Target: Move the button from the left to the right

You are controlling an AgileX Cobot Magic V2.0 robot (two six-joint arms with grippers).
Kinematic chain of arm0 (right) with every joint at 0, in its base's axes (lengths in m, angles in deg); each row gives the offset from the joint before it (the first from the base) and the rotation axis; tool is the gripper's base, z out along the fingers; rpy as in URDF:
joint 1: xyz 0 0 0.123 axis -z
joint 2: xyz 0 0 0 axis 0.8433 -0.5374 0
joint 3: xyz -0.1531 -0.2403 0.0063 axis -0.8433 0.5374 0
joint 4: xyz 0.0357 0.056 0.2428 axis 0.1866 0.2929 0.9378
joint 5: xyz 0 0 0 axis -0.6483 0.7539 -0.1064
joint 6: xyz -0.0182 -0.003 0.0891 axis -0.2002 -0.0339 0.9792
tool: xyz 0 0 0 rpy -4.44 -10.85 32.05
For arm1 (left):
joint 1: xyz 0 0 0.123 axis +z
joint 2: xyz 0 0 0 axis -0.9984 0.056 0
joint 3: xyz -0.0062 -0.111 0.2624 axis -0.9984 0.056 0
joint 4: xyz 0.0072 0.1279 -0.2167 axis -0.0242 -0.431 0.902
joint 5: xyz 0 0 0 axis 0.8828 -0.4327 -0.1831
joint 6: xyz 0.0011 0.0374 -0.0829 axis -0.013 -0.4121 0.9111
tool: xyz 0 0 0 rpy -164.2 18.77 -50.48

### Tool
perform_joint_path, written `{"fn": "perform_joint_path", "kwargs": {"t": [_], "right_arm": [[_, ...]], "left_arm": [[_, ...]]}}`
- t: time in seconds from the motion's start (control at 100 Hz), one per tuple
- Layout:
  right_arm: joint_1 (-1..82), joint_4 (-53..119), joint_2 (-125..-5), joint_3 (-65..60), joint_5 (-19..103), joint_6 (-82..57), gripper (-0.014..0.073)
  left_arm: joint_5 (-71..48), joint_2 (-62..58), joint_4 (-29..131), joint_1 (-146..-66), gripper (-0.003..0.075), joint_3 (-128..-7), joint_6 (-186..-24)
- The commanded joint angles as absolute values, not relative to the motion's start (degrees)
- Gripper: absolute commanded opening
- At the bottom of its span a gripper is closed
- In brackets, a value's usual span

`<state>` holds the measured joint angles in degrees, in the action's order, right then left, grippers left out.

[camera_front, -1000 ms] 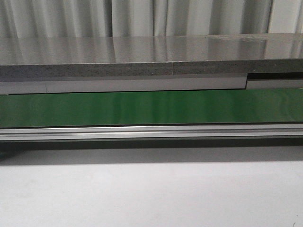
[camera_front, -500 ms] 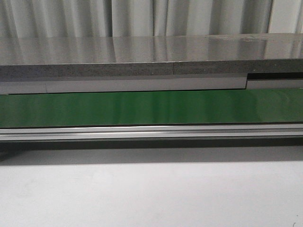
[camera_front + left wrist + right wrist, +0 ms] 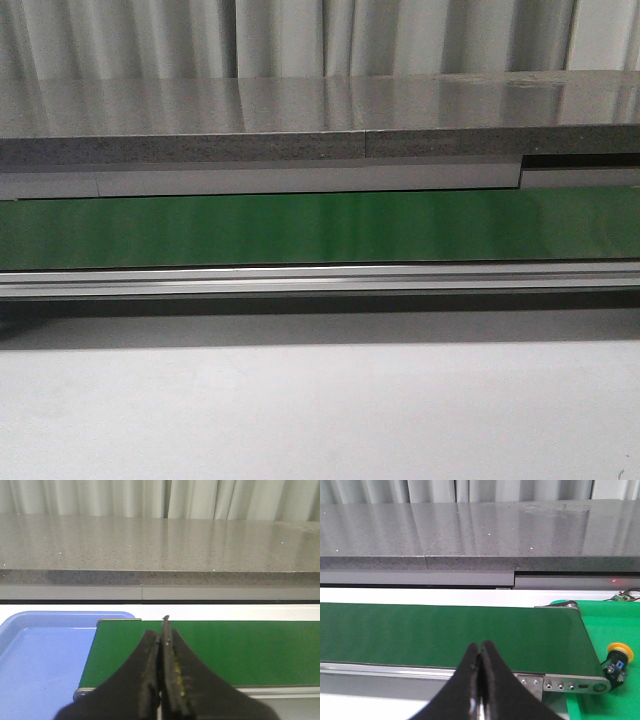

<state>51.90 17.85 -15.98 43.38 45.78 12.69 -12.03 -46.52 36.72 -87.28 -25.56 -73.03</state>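
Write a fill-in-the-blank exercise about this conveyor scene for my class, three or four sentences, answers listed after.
1. The conveyor belt is coloured ____.
2. The button beside the belt's end has a round ____ cap.
3. The tray in the left wrist view is coloured ____.
4. The fingertips of the right gripper are pressed ____.

Answers: green; yellow; blue; together

Green conveyor belt [image 3: 320, 228]; grey speckled counter [image 3: 300, 120]; pale blue tray [image 3: 45, 655]; yellow-capped button [image 3: 618, 661] on a black body, perhaps with a blue fleck; black gripper [image 3: 480, 652]; off-white curtain [image 3: 300, 38].
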Motion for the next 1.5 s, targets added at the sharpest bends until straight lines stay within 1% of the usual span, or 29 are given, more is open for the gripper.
{"fn": "perform_joint_path", "kwargs": {"t": [0.0, 0.23, 0.34, 1.49], "right_arm": [[51.6, 16.5, -13.5, 45.4, 38.5, 13.9, -0.0067], [51.6, 16.6, -5.0, 55.6, 33.6, 13.9, -0.0067], [51.6, 16.6, -4.9, 59.0, 30.2, 13.9, -0.0067], [51.6, 16.7, -4.8, 58.9, 30.0, 13.9, -0.0067]], "left_arm": [[-7.5, -46.0, 37.4, -87.7, -0.0020, -27.1, -72.9], [-7.5, -46.0, 37.4, -87.7, -0.0020, -27.1, -72.9], [-7.5, -46.0, 37.4, -87.7, -0.0020, -27.1, -72.9], [-7.5, -46.0, 37.4, -87.7, -0.0020, -27.1, -72.9]]}}
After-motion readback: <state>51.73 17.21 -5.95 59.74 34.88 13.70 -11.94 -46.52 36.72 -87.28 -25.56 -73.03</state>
